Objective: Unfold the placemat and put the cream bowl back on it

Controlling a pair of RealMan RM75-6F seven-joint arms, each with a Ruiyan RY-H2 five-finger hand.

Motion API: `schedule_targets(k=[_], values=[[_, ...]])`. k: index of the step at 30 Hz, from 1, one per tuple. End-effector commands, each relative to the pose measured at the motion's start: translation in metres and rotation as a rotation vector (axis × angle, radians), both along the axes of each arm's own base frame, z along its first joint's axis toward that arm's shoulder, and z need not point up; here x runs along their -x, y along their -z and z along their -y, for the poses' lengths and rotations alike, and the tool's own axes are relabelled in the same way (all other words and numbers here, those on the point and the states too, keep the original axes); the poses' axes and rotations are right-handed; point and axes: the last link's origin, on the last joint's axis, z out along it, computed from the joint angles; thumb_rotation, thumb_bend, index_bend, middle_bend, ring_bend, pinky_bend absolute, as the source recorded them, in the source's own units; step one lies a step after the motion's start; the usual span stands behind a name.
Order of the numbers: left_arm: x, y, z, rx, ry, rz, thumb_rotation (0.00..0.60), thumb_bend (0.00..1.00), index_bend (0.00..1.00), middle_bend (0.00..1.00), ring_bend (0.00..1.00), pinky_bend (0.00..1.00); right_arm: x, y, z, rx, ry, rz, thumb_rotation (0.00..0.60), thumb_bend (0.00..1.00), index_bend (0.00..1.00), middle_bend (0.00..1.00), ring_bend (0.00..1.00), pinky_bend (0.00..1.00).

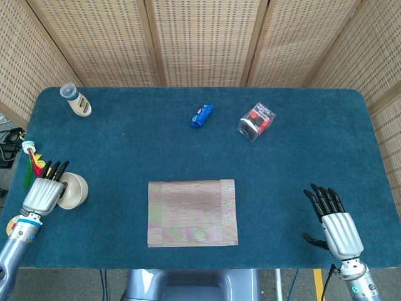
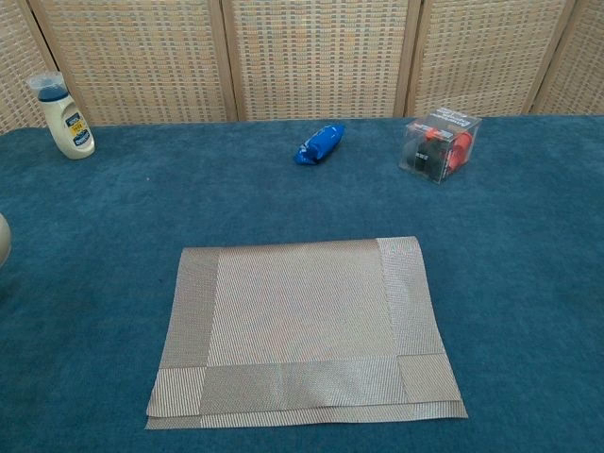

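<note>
The folded woven placemat (image 1: 192,212) (image 2: 302,326) lies near the front middle of the blue table, its layers showing at the front edge. My left hand (image 1: 44,194) holds the cream bowl (image 1: 74,191) far out at the table's left side, well away from the placemat. In the chest view only a sliver of the bowl (image 2: 3,240) shows at the left border. At the front right, my right hand (image 1: 335,221) hovers with its fingers spread and nothing in it.
A white bottle (image 1: 76,101) stands at the back left. A blue packet (image 1: 202,115) and a clear box with red contents (image 1: 257,121) lie at the back middle. A feathered toy (image 1: 37,168) and a round tin (image 1: 19,226) sit near the left edge.
</note>
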Motion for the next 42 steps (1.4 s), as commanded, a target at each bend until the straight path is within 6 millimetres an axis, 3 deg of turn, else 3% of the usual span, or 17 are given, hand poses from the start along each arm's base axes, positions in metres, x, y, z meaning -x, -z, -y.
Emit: schedule_targets(k=[1,9,17,21,27,31,37,42], values=[[0.002,0.003,0.001,0.012,-0.011,0.001,0.600,0.45,0.51,0.00,0.00,0.00,0.000,0.000,0.000,0.001,0.000,0.001,0.600,0.17,0.09,0.00,0.00,0.00],[0.006,0.004,0.004,0.046,-0.027,-0.058,0.600,0.32,0.36,0.00,0.00,0.00,0.003,-0.004,0.002,0.007,0.014,0.015,0.600,0.17,0.09,0.00,0.00,0.00],[-0.002,-0.010,0.003,0.025,-0.010,-0.045,0.600,0.28,0.26,0.00,0.00,0.00,0.002,-0.004,0.001,0.009,0.006,0.018,0.600,0.17,0.09,0.00,0.00,0.00],[-0.016,-0.030,0.006,-0.004,0.022,0.024,0.600,0.24,0.22,0.00,0.00,0.00,0.002,-0.005,0.001,0.013,0.005,0.022,0.600,0.17,0.09,0.00,0.00,0.00],[-0.052,-0.080,0.020,-0.076,0.133,0.127,0.600,0.22,0.17,0.00,0.00,0.00,0.001,-0.005,0.001,0.010,0.002,0.021,0.600,0.17,0.09,0.00,0.00,0.00],[-0.070,-0.094,0.027,-0.070,0.144,0.178,0.600,0.22,0.13,0.00,0.00,0.00,0.000,-0.006,0.000,0.014,0.000,0.024,0.600,0.17,0.09,0.00,0.00,0.00],[-0.090,-0.086,0.029,-0.057,0.197,0.198,0.600,0.21,0.13,0.00,0.00,0.00,0.000,-0.007,0.000,0.017,0.002,0.026,0.600,0.17,0.09,0.00,0.00,0.00],[-0.114,-0.044,0.031,0.049,0.231,0.203,0.600,0.21,0.15,0.00,0.00,0.00,0.001,-0.007,0.000,0.019,0.002,0.024,0.600,0.17,0.09,0.00,0.00,0.00]])
